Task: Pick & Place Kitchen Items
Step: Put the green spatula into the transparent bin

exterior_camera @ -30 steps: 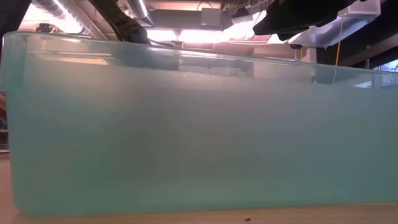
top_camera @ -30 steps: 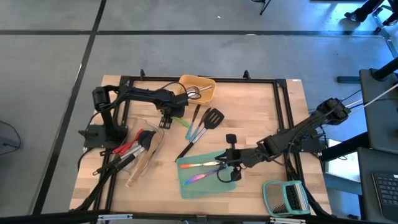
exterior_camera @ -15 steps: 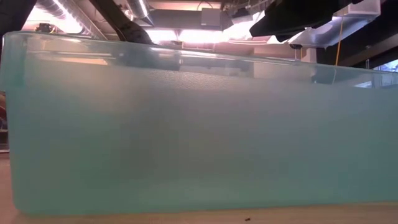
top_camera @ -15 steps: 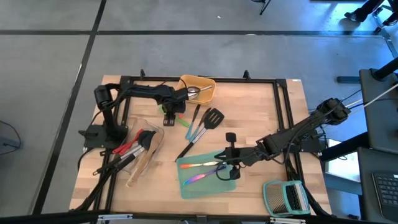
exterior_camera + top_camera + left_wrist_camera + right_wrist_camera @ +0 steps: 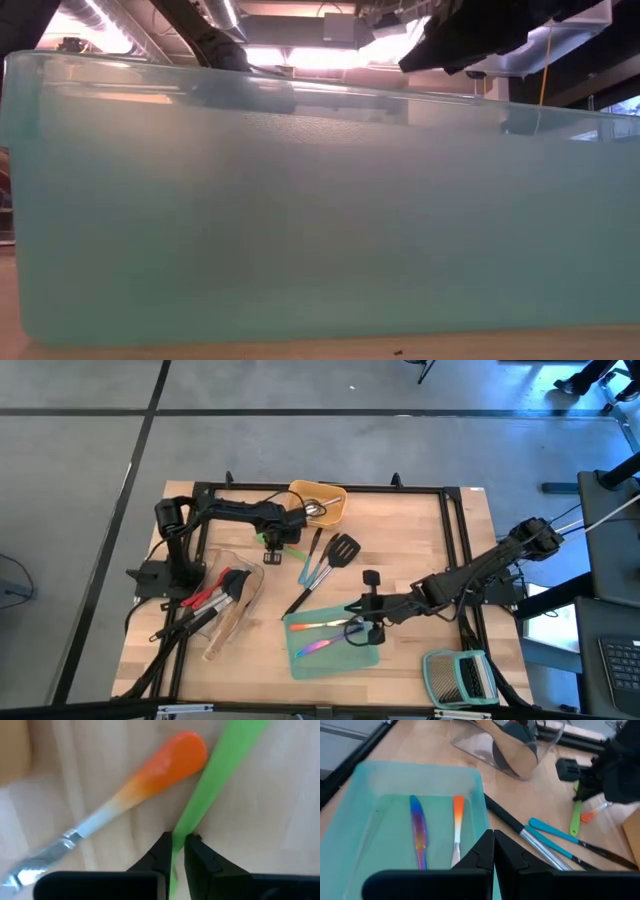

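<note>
Left gripper: the left gripper (image 5: 272, 547) is down on the tabletop near the far edge, just left of the yellow tray (image 5: 331, 507); its fingers (image 5: 163, 854) are pinched on the green handle (image 5: 220, 767), a thin flat strip caught edge-on between them.
Right gripper: the right gripper (image 5: 364, 622) hangs over the right end of the teal tray (image 5: 300, 658) with its jaws closed and nothing in them.
Tabletop: the tabletop (image 5: 420, 530) carries a clear tray (image 5: 250, 568) at its left edge, the yellow one at the far edge and the teal one near the front edge, so sorting seems the purpose.
Teal tray: two pieces, one of them iridescent, lie side by side in it, lengthwise, as if set down in order.
Loose utensils: a black slotted turner (image 5: 343, 548) and blue-handled tools (image 5: 555, 835) lie fanned at the table's middle, between the yellow and teal trays.
Orange-handled piece: the orange-handled piece (image 5: 165, 762) lies flat just beside the green handle, its rounded end almost touching it, outside the grip.
Why low: I judge the grip is low because the strip lies flat on the wood.
Where held: the fingers hold the handle near one end; the rest runs away from them, free.
</note>
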{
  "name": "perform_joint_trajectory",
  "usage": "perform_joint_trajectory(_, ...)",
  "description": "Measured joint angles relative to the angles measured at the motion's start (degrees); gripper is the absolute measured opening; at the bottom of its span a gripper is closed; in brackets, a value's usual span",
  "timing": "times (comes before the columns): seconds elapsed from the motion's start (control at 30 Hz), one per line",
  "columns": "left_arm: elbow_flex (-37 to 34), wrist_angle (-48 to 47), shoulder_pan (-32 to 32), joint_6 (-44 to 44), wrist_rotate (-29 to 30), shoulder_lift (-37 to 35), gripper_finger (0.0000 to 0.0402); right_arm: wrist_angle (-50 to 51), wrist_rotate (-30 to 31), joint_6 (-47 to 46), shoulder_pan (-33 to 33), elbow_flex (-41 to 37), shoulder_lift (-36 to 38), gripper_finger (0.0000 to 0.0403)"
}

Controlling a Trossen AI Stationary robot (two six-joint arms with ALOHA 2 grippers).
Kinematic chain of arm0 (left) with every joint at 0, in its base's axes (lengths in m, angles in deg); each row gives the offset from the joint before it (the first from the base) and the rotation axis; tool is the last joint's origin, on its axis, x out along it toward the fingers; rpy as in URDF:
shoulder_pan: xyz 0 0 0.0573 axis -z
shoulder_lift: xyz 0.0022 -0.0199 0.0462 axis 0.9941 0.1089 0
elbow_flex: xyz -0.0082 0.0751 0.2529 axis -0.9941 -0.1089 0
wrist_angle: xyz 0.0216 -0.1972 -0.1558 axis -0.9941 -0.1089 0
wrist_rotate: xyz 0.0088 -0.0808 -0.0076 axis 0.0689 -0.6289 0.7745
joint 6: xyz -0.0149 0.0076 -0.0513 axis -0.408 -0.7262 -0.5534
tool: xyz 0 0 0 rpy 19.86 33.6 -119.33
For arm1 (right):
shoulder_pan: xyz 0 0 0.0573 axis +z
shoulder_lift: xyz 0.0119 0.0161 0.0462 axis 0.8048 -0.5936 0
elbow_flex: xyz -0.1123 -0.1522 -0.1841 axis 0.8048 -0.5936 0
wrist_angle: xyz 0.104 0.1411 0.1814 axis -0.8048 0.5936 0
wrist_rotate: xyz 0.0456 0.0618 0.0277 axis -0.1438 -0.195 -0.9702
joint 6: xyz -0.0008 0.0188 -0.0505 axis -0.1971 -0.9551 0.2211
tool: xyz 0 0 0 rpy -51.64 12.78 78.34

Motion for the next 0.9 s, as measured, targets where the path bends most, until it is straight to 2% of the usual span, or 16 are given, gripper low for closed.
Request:
perform_joint_trajectory(0.17,0.13,-1.59,1.46,-4.76,-5.7,-3.7,0.0002,2.14,-0.03,-2.31,-2.61,0.0,0.0,0.0007)
perform_joint_trajectory(0.37,0.22,-1.02,2.87,-6.8,-4.2,-5.48,0.0003,2.16,-0.23,-1.95,-8.62,0.0,-1.63,0.0028)
perform_joint_trajectory(0.43,0.22,0.04,3.24,-6.7,-2.76,-5.48,0.0002,1.67,-2.14,-1.96,-11.37,0.02,-2.98,0.0038)
perform_joint_trajectory(0.57,0.24,3.99,3.36,-7.08,-2.2,-5.48,0.0001,-1.61,-10.31,-3.45,-16.88,0.02,-5.86,0.006)
perform_joint_trajectory(0.77,-0.31,7.47,2.79,-6.87,-6.36,-5.57,0.0003,-3.66,-10.66,-4.6,-20.17,0.02,-7.13,0.0071)
perform_joint_trajectory(0.9,-4.11,10.77,2.79,-6.87,-8.19,-5.63,0.0036,-4.33,-13.58,-1.35,-20.85,0.02,-7.13,0.0077)
